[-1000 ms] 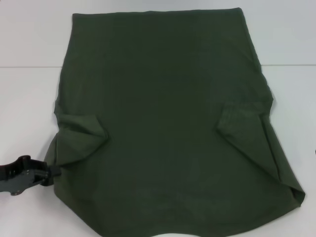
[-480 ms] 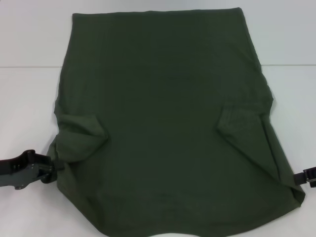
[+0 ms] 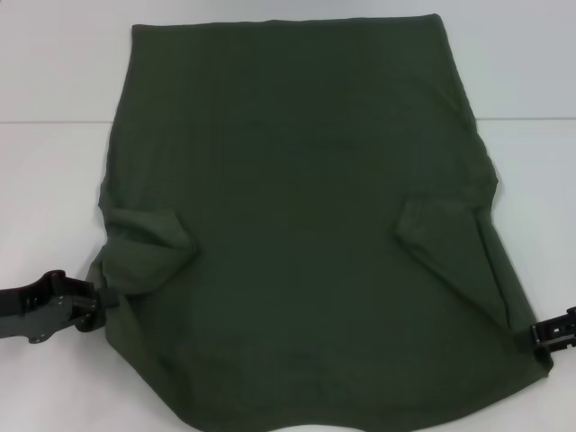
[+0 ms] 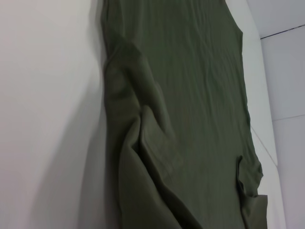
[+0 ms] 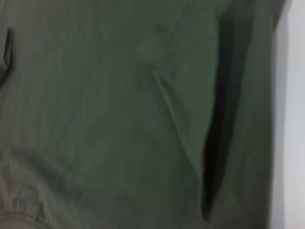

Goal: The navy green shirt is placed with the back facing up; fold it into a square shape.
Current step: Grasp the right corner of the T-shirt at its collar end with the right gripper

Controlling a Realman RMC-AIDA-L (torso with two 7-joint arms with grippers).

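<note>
While the navy green shirt (image 3: 297, 234) lies spread back-up across the white table (image 3: 54, 180), we see the left gripper (image 3: 101, 301) touching its near left edge and the right gripper (image 3: 544, 335) at its near right corner; whether either has clamped the fabric, we cannot tell.

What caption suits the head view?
Shirt spread back-up on the table, sleeves folded in, left gripper and right gripper at its near corners.

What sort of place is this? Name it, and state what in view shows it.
Probably a lab or test bench, not a home. A plain white table holds only the navy green shirt, spread flat. The left gripper and right gripper sit at its near corners.
</note>
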